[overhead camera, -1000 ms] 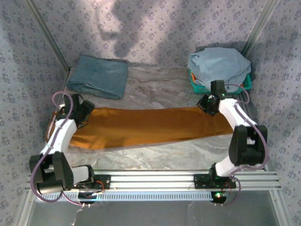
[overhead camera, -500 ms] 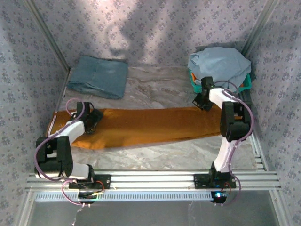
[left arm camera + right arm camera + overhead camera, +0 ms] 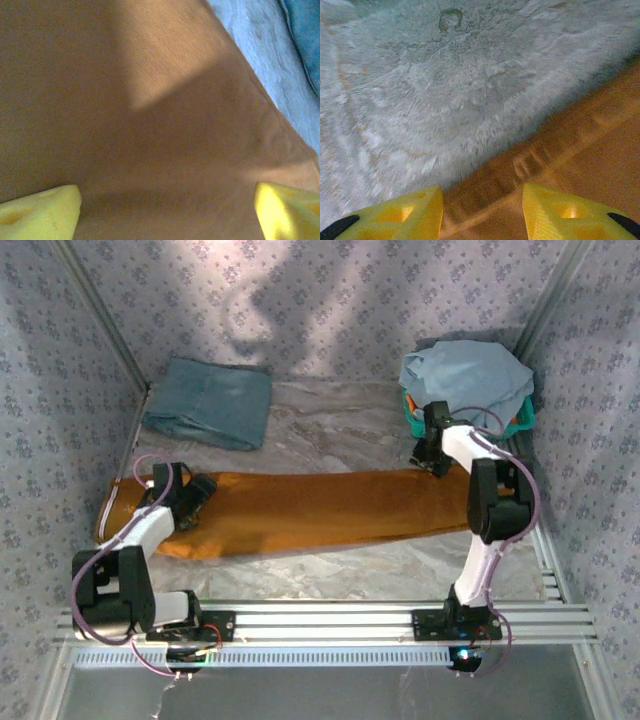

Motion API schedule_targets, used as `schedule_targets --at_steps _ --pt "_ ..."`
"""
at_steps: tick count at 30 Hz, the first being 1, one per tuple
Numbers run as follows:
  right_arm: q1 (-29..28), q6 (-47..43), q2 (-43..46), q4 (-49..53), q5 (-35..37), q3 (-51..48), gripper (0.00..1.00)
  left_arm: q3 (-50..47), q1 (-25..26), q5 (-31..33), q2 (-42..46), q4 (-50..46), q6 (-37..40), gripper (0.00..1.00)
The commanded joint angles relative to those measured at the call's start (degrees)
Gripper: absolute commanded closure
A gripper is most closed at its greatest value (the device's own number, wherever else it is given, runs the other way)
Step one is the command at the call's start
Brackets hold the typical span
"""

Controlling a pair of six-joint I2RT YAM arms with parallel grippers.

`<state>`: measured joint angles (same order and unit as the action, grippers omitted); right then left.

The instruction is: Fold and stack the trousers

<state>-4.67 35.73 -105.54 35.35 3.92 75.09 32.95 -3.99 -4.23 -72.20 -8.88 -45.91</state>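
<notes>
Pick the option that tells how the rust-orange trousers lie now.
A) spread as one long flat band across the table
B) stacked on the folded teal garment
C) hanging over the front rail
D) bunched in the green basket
A: the trousers lie flat in a long band on the table, one end by the left gripper, the other by the right gripper.

Right tool [image 3: 480,195] hangs parted over the edge of the trousers [image 3: 590,145].
</notes>
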Motion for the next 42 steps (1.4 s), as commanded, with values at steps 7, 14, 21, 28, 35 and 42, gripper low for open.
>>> schedule_targets --at_steps 7,14,21,28,35,42 --pt "-4.74 -2.26 18.17 6.42 0.83 -11.20 0.50 1.99 8.31 0.05 11.09 -9.07 2.66 0.03" --pt "-5.06 -0.13 18.63 2.45 -2.61 -22.36 0.86 -5.50 11.68 1.60 9.44 -2.32 -3.49 0.03" --pt "1.08 2.36 15.84 -2.31 -7.97 -30.10 0.87 -11.78 10.09 9.18 8.73 0.31 -6.29 0.00" --pt "8.90 0.78 22.22 1.51 -11.31 -32.53 0.57 -13.31 4.14 7.82 11.03 -0.42 -4.99 0.00" --pt "19.02 -1.24 24.55 3.38 -16.27 -34.42 0.56 -12.02 -0.62 4.93 11.50 -2.37 -3.36 0.01" --pt "17.53 -0.73 30.58 2.71 -13.44 -28.59 0.55 -6.47 0.03 0.61 14.48 -6.81 -2.41 0.00"
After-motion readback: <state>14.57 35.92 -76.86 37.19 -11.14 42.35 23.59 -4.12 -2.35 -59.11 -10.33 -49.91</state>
